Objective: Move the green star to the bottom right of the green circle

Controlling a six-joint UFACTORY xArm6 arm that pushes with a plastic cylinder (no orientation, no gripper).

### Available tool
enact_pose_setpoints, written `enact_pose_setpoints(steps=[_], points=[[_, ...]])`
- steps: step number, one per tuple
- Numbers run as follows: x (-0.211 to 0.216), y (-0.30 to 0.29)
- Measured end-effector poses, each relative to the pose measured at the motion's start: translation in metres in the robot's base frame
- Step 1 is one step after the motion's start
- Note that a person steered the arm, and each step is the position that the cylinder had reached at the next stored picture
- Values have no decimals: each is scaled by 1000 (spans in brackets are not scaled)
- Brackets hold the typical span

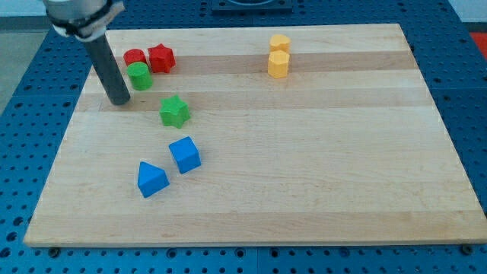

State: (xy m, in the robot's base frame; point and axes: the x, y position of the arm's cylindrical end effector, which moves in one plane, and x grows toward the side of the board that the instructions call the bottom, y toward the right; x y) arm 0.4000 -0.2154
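Note:
The green star (175, 111) lies on the wooden board (304, 167), below and to the right of the green circle (140, 76). My tip (119, 100) rests on the board at the view's left, just below-left of the green circle and to the left of the green star, apart from both.
A red round block (135, 57) and a red star (160, 58) sit just above the green circle. A blue cube (185, 154) and a blue triangular block (151, 179) lie below the green star. Two yellow blocks (278, 55) stand near the view's top.

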Motion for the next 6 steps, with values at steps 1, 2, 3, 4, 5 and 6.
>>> enact_pose_setpoints(steps=[1, 2, 3, 4, 5, 6], points=[[36, 52], [54, 99], [77, 123], [70, 146], [34, 108], [7, 60]])
